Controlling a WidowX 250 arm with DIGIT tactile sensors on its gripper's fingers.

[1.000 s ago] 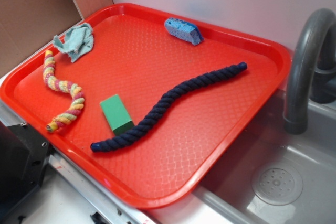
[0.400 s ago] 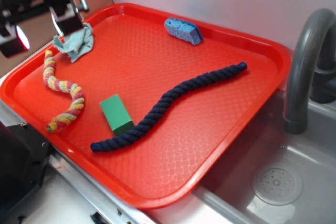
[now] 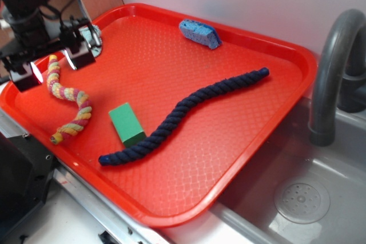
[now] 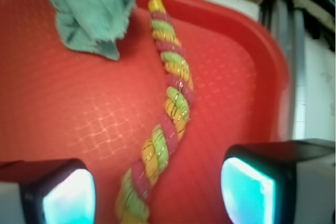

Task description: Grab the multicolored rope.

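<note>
On the tray (image 3: 274, 55), the multicolored rope (image 3: 67, 101) lies at the left edge, the block (image 3: 127, 123) right of it, the long rope (image 3: 183, 117) beyond, the sponge (image 3: 199, 33) at the back.

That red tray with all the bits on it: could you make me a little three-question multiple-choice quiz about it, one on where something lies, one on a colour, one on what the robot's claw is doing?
1. Where does the blue sponge lie on the red tray?
A. by the far rim
B. beside the green block
C. on the navy rope

2. What colour is the block between the two ropes?
A. yellow
B. green
C. white

3. How does the gripper stand?
A. shut on the cloth
B. shut on the navy rope
C. open, astride the multicolored rope

Answers:
1. A, the sponge sits near the tray's back edge, apart from the rest.
2. B, it is plainly green, next to the navy rope.
3. C, the wrist view shows the multicolored rope running between the spread fingers, untouched.
</note>
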